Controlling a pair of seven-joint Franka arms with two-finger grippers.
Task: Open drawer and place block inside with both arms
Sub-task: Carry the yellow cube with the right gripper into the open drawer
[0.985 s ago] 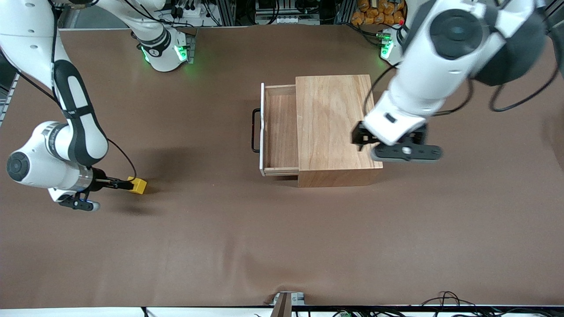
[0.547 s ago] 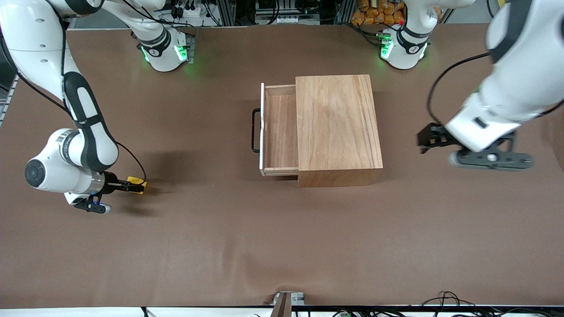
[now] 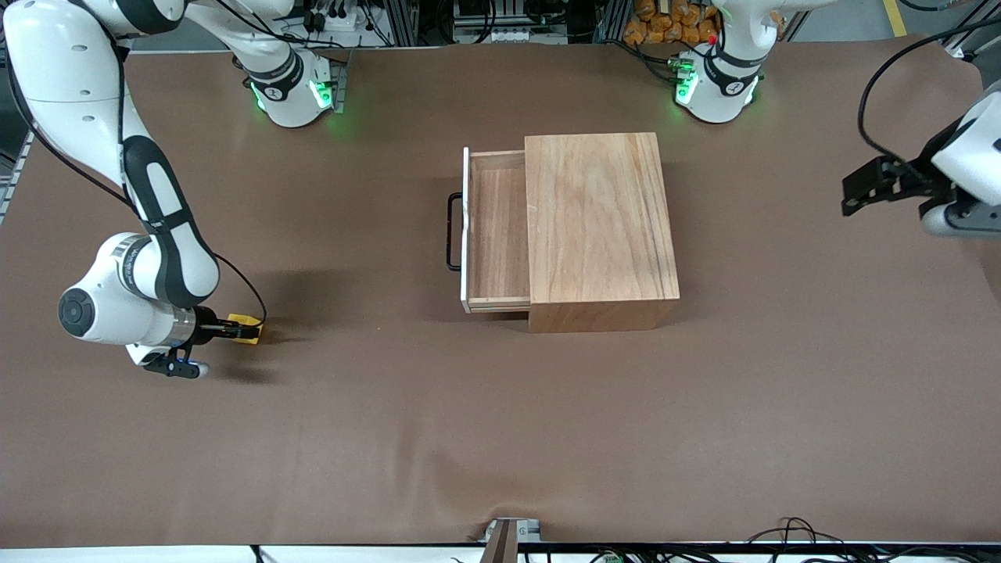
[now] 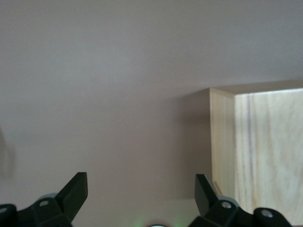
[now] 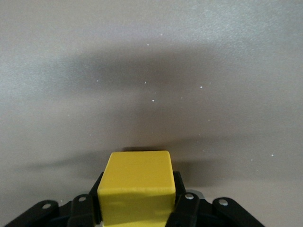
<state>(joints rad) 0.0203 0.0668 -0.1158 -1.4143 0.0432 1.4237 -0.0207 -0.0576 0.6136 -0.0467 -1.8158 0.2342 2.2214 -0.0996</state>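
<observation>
The yellow block [image 3: 249, 321] sits low at the table surface toward the right arm's end, nearer the front camera than the drawer. My right gripper [image 3: 233, 331] is shut on it. In the right wrist view the block [image 5: 137, 182] fills the space between the black fingers [image 5: 187, 208]. The drawer [image 3: 497, 227] stands pulled out of the wooden box [image 3: 599, 227], its inside bare, its black wire handle [image 3: 451, 232] facing the right arm's end. My left gripper [image 3: 860, 190] hangs open over the table at the left arm's end, holding nothing [image 4: 141, 191]. The box corner [image 4: 258, 151] shows in its wrist view.
The brown table cover [image 3: 500, 422] stretches wide between the block and the drawer. Green-lit arm bases [image 3: 293, 90] [image 3: 715, 82] stand along the table's edge farthest from the front camera. Cables lie at the nearest edge [image 3: 798, 532].
My right gripper has shut on the block. The left arm has swung from over the box out toward its own end of the table.
</observation>
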